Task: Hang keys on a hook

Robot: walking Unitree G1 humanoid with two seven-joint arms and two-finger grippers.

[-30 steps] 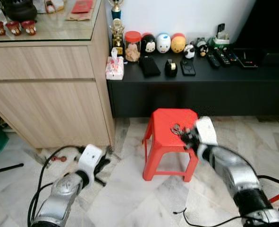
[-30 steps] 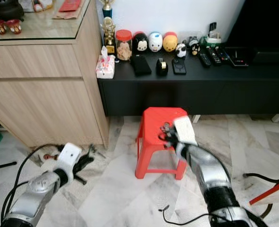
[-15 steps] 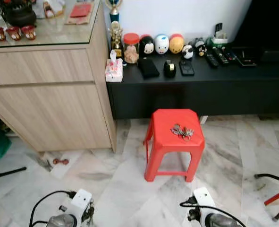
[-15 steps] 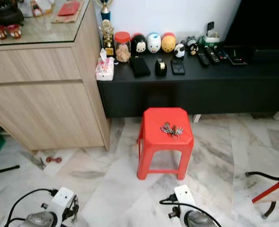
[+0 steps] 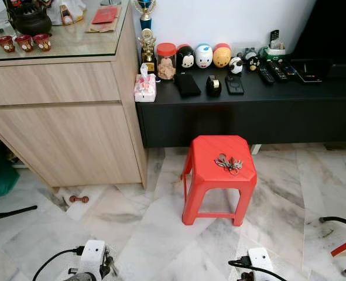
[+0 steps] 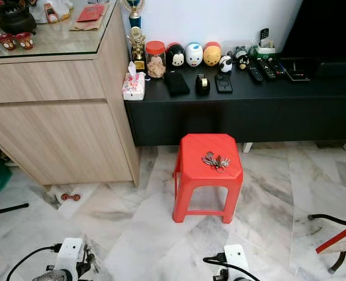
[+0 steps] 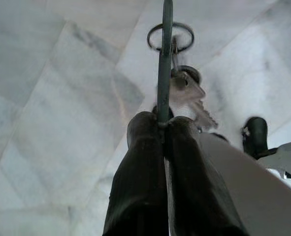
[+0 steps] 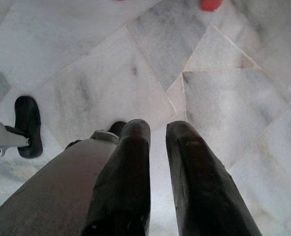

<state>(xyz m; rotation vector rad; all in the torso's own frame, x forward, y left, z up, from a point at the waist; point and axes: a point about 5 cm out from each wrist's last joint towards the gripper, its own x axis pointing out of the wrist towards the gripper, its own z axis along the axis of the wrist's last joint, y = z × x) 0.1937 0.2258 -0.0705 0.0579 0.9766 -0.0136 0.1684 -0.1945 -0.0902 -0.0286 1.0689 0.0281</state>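
Cookie jar [image 5: 165,60] — keys [image 5: 228,163] on stool [image 5: 219,170]

open marble floor [image 5: 132,234] around red stool [image 5: 219,175], wooden cabinet [image 5: 61,117] to its left, black console [image 5: 249,111] close behind

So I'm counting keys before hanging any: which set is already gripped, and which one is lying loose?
The set with the ring is gripped: the left end effector is shut on it. The other bunch lies loose on the red stool.
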